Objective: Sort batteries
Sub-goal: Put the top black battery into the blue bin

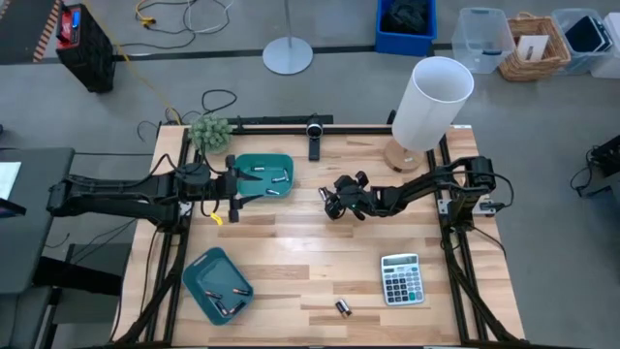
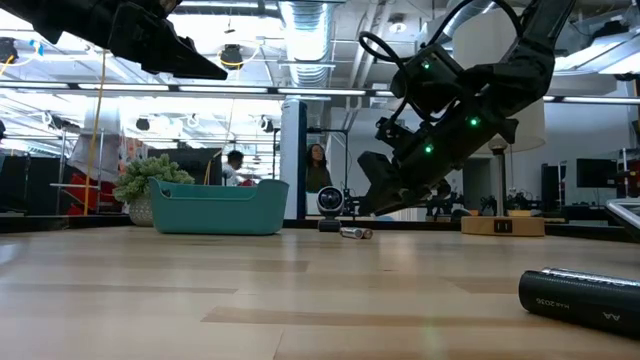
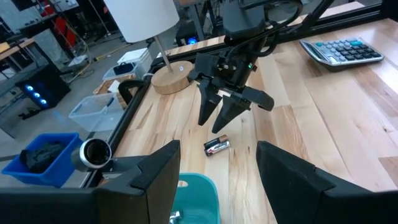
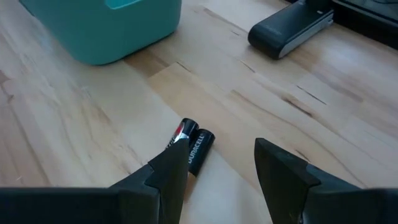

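**Right wrist view: fingers spread above two batteries**

My right end effector [image 4: 214,171] hangs released over two Duracell batteries [image 4: 191,147] lying side by side on the desk [image 4: 74,124], beside the teal bin [image 1: 263,174]. My left end effector [image 3: 217,180], also spread, hovers over that bin. Two batteries lie near the calculator [image 1: 401,278].

Near battery [image 2: 585,298] cut off by edge — label partly readable.
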### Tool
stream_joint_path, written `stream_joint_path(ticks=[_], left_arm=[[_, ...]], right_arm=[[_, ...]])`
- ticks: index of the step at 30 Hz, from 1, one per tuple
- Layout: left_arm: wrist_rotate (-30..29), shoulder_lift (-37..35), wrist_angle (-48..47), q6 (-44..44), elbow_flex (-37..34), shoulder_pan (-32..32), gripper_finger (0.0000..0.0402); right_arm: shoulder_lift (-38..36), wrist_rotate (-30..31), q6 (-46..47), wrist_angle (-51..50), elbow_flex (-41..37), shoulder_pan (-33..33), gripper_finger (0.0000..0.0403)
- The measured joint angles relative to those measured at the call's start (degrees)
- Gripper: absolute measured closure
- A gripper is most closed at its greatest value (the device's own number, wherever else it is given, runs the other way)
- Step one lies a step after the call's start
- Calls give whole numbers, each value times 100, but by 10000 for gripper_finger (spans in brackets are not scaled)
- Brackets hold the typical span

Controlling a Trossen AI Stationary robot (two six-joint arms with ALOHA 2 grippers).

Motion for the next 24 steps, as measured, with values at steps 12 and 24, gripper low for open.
stream_joint_path(ticks=[12, 24], left_arm=[[0, 2, -2, -12, 2, 0, 196], [0, 2, -4, 6, 2, 0, 196]], right_arm=[[0, 56, 2, -3, 0, 93, 202], [0, 167, 86, -6, 0, 324, 202]])
